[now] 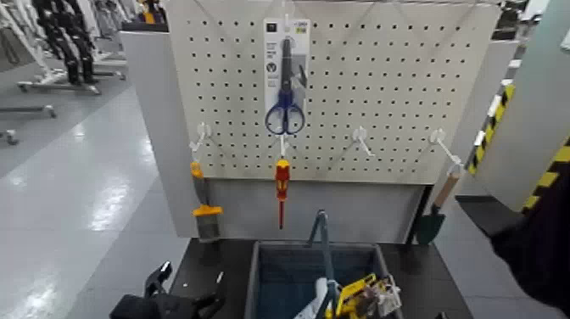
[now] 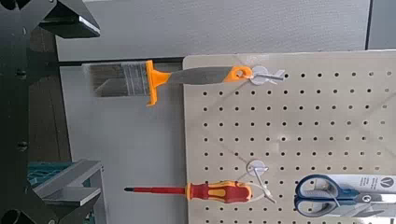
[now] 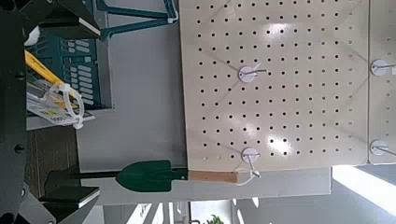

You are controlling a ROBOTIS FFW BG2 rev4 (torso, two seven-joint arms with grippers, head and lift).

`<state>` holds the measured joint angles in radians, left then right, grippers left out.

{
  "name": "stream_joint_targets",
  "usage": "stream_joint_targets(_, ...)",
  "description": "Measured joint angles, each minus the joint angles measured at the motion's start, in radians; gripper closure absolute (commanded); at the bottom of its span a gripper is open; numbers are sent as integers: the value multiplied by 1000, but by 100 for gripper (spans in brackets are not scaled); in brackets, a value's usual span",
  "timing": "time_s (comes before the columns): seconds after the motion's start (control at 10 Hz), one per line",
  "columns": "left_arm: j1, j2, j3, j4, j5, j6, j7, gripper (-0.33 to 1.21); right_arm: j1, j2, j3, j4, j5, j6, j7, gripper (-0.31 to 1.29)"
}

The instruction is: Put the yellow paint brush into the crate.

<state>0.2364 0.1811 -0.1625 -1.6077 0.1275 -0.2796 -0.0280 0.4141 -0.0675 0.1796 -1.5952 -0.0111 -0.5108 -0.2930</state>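
Note:
The yellow paint brush (image 1: 204, 206) hangs by its handle from the leftmost hook of the white pegboard, bristles down. In the left wrist view the brush (image 2: 149, 80) shows whole, some way beyond my left gripper (image 2: 58, 103). That gripper is open and holds nothing. In the head view the left gripper (image 1: 187, 288) sits low at the front left, beside the crate (image 1: 254, 280) and well below the brush. The crate's dark blue-grey body stands on the black table under the pegboard. My right gripper (image 3: 56, 107) is open and empty, near the crate (image 3: 75, 58).
A red-and-yellow screwdriver (image 1: 282, 182) hangs beside the brush, packaged blue scissors (image 1: 286, 81) above it, and a green trowel (image 1: 431, 222) at the right. The crate holds yellow packaged items (image 1: 360, 295) and has a tall grey-blue handle (image 1: 323, 242). A dark object is at the right edge.

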Motion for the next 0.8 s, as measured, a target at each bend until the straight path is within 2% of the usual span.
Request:
stream_joint_targets(0.5,-71,-8,132,3,78,114,-258,11,-1,0,1,1,-1,2,0,13)
stream_joint_targets(0.6,-95,-2,150,8,92,143,-284,11,-2,0,1,2,-1,1,0,13)
stream_joint_targets(0.8,-145,38,157,12,112,201,-326,11,-3,-1,2,4,-1,0,0,13)
